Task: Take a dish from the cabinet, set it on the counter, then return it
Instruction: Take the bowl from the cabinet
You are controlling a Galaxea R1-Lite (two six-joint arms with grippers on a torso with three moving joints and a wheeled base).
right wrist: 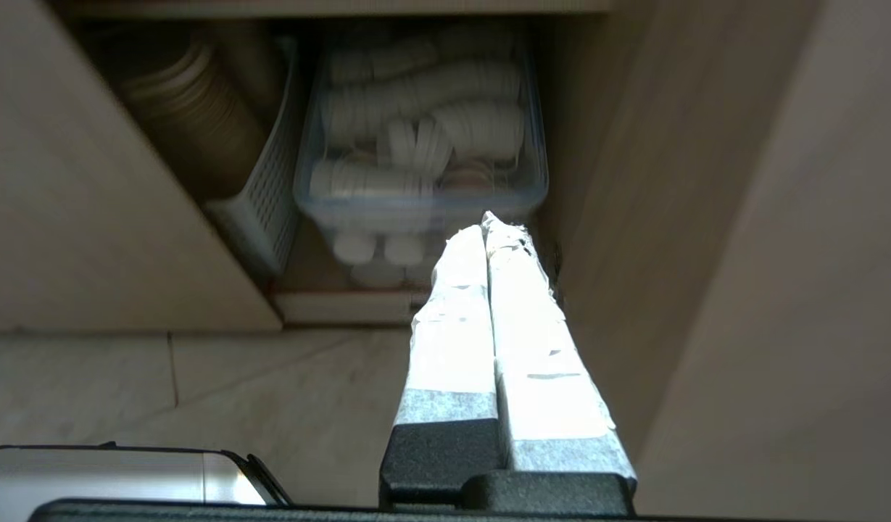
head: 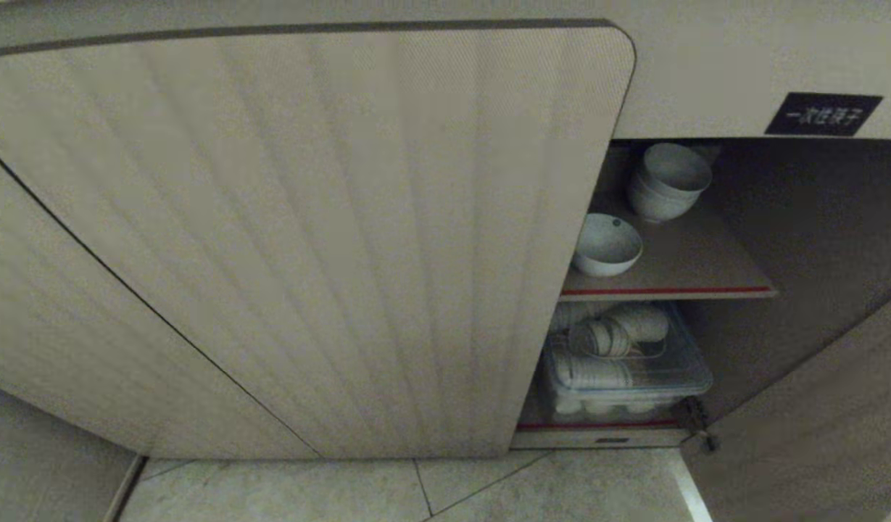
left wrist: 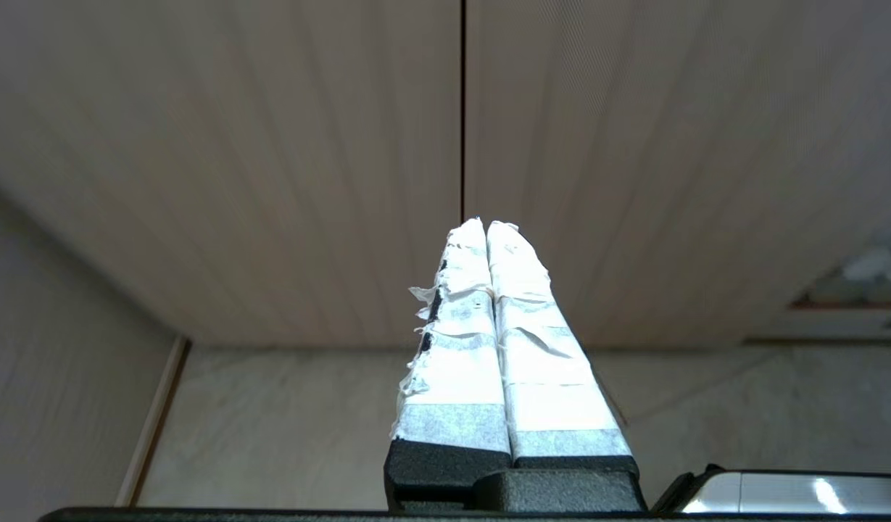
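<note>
Down low, the left gripper (left wrist: 486,225) and the right gripper (right wrist: 485,221) both have their fingers pressed together and hold nothing. Past them the cabinet (head: 307,239) has one door open. On its red-edged shelf (head: 670,291) sits the dish (head: 607,245), with a stack of bowls (head: 666,181) just behind.

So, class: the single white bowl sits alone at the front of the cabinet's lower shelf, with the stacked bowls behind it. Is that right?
Not quite. The single white bowl sits on the upper, red-edged shelf of the cabinet, as the head view shows. The rest holds: the stacked bowls stand behind it. The lower shelf holds a clear bin of white dishes.
</note>
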